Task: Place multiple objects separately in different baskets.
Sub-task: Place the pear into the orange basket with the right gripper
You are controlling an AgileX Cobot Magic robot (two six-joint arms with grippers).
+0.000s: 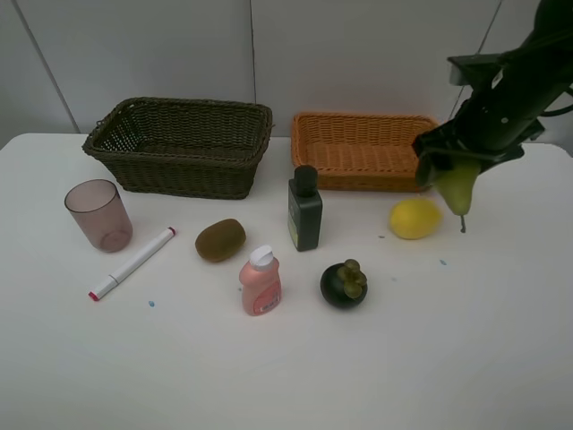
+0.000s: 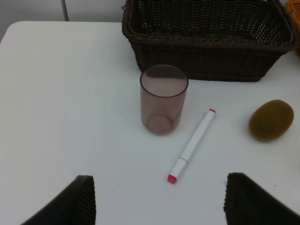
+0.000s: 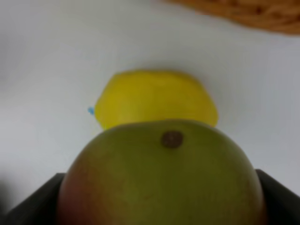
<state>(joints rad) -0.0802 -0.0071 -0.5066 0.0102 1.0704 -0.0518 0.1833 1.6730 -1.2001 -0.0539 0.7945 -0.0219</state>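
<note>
On the far left of the white table (image 1: 72,358) the left gripper (image 2: 159,199) hovers above bare tabletop, its jaws spread wide with nothing between them. Just beyond its fingers (image 2: 75,201) the mauve cup (image 1: 98,215) stands upright. Beside the cup a white marker (image 1: 132,263) with red tips lies slantwise, apart from it. Behind these two, towards the wall, sits the dark basket (image 1: 179,143) — the deeper of the pair.

Next comes the kiwi (image 1: 220,240), lying in front of that basket, near the marker's far end but not touching it. A little nearer to me stands the pink bottle (image 1: 260,282) with its white cap. The dark green bottle (image 1: 304,210) stands upright in front of the gap between the two baskets. The mangosteen (image 1: 344,284) rests to the right of the pink bottle, well apart from it.

The orange basket (image 1: 358,152) sits beside the dark one at the back. In front of its right end the lemon (image 1: 415,219) lies on the table.

Farthest right, the right gripper (image 1: 457,168) is clamped on the pear (image 1: 458,190) and holds it clear of the table — up beside the lemon, by the orange basket's right front corner. From the wrist camera the green, red-flushed fruit fills the space between the jaws, with the lemon on the table past it.
</note>
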